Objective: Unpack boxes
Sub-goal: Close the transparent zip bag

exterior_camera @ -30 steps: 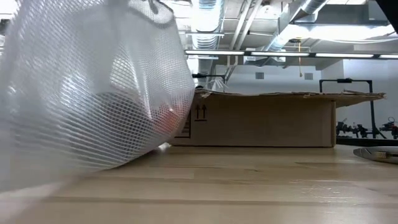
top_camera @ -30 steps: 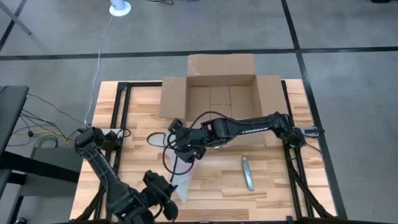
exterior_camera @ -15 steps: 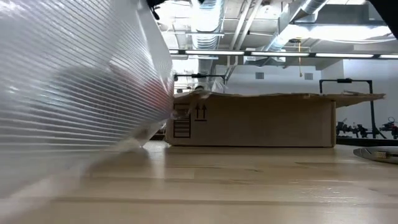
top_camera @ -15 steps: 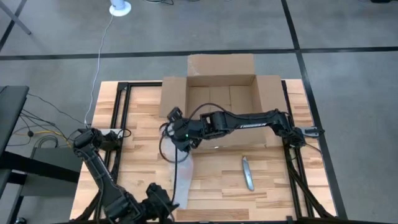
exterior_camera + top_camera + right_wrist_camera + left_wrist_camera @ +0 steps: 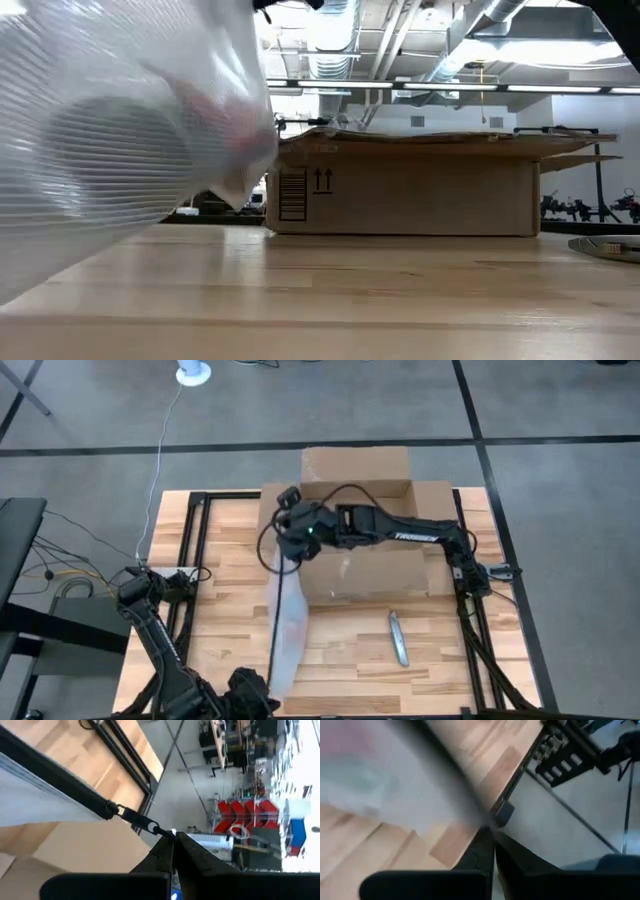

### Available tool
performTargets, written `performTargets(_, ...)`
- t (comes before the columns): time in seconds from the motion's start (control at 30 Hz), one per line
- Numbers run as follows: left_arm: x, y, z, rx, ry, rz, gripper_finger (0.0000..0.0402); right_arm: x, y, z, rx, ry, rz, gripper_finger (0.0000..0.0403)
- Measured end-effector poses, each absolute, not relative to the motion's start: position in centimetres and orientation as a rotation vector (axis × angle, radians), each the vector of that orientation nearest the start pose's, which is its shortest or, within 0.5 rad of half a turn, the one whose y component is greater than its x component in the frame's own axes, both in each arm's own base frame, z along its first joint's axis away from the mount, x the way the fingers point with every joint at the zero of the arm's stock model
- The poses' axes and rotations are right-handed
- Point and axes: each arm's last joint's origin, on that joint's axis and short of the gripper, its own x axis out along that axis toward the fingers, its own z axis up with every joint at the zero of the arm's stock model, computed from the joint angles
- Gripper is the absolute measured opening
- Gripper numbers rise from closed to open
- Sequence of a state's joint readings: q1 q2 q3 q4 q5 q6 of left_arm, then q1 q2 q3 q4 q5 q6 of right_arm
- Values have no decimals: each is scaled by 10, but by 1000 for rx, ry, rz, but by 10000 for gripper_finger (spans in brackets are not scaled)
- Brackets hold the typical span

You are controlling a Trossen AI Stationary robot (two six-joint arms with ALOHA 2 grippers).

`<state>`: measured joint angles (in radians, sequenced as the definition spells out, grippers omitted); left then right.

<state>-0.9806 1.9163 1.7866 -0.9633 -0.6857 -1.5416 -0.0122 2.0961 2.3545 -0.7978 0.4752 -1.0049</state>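
The box (image 5: 355, 510) is brown corrugated cardboard, matt and a little rough, with ragged flap edges in the low view and dark print on its side. The bag (image 5: 285, 625) is clear plastic, thin and faintly glossy, ribbed with fine lines up close; its top edge carries a dark zip strip with a small metal pull (image 5: 131, 816). The table (image 5: 350, 650) is pale wood in jointed planks, smooth with a soft sheen. Its frame (image 5: 190, 550) is black metal, matt. A slim tool (image 5: 398, 638) looks like dull grey metal.
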Motion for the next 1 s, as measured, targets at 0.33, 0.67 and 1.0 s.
performTargets(0.33,230,-283,291,-558,675,686,0,470,52,373,-834,612,159,0)
performTargets(0.67,221,-271,291,-465,724,780,0,488,46,342,-565,683,81,66)
performTargets(1.0,218,-263,300,-213,916,643,0,424,53,393,-422,826,56,170)
